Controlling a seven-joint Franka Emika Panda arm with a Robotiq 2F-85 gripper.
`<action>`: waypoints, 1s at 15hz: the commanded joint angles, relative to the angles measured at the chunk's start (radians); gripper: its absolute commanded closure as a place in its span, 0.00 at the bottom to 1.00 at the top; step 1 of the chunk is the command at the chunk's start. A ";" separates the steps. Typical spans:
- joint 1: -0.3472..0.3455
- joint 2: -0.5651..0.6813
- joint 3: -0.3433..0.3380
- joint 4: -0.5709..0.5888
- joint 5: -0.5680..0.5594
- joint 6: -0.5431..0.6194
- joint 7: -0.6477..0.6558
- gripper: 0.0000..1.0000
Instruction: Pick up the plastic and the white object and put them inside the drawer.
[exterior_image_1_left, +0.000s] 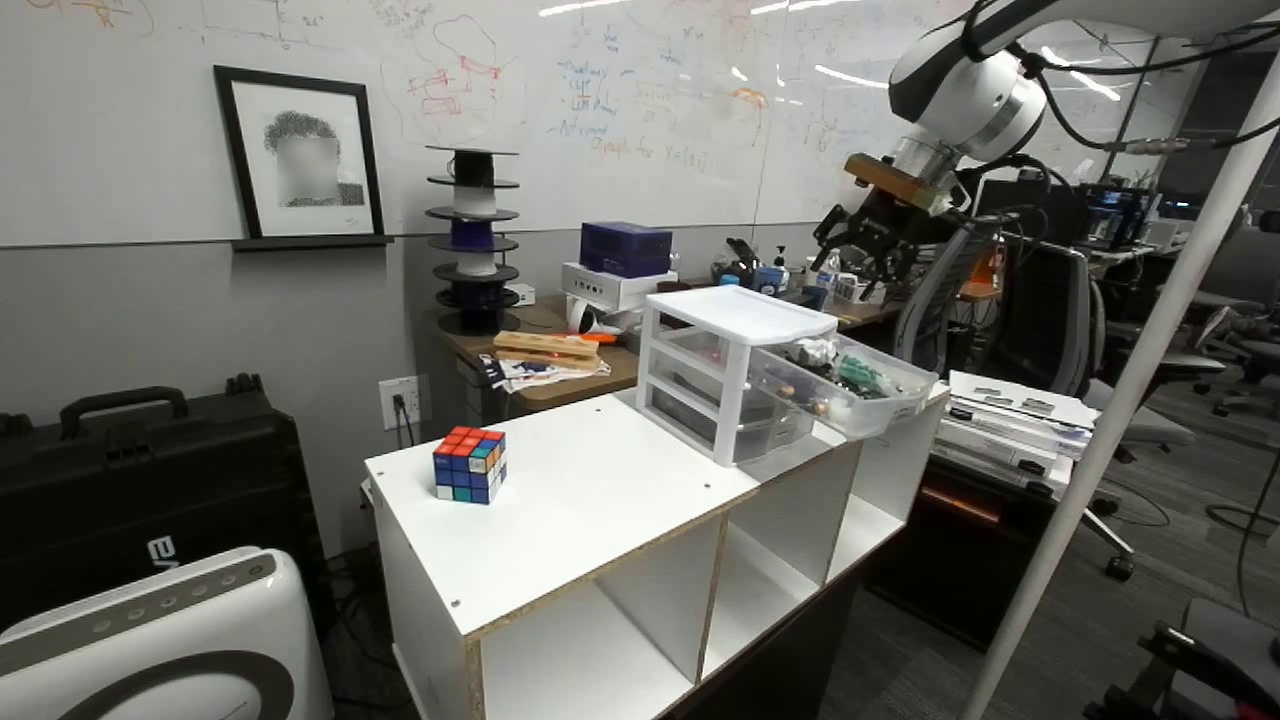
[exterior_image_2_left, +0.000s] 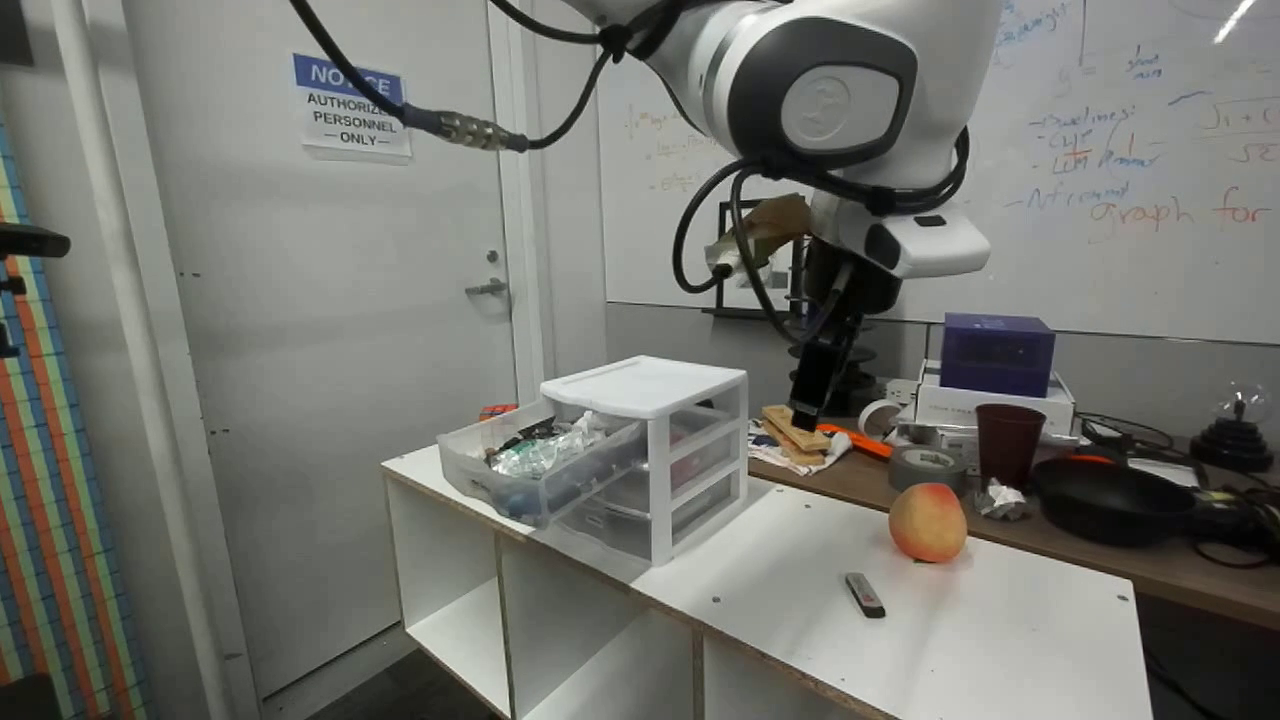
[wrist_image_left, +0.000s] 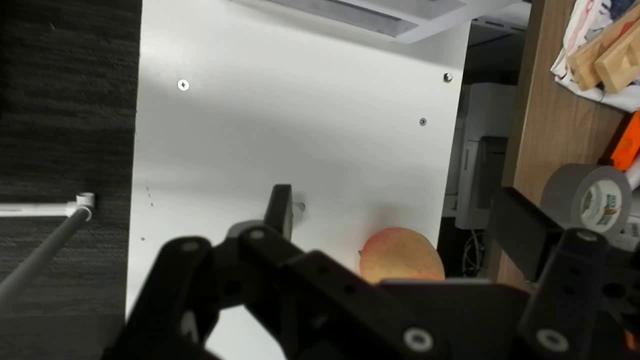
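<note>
The drawer (exterior_image_1_left: 885, 412) is the top one of the small three-drawer unit (exterior_image_1_left: 745, 318) and is pulled out. It also shows in an exterior view (exterior_image_2_left: 600, 478). Crumpled greenish clear plastic (exterior_image_2_left: 540, 456) lies in it among other small items. A crumpled white object (exterior_image_1_left: 815, 350) lies in it near the unit's frame. My gripper (wrist_image_left: 392, 207) is open and empty. It hangs above the cabinet top, beside the drawer unit and over the peach's side. It also shows in both exterior views (exterior_image_1_left: 852, 270) (exterior_image_2_left: 812, 405).
A peach (exterior_image_2_left: 928, 523) and a small grey stick (exterior_image_2_left: 865, 595) lie on the white cabinet (exterior_image_2_left: 1050, 650); the peach also shows in the wrist view (wrist_image_left: 400, 255). A Rubik's cube (exterior_image_1_left: 469, 465) stands beyond the drawer unit. A desk (exterior_image_2_left: 860, 470) holds tape (exterior_image_2_left: 927, 470), a cup and a pan.
</note>
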 joint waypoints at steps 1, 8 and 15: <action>0.014 -0.008 -0.014 -0.022 0.017 -0.008 0.165 0.00; -0.026 -0.054 -0.010 -0.144 0.032 0.019 0.183 0.00; 0.137 -0.312 -0.028 -0.278 -0.283 0.043 0.126 0.00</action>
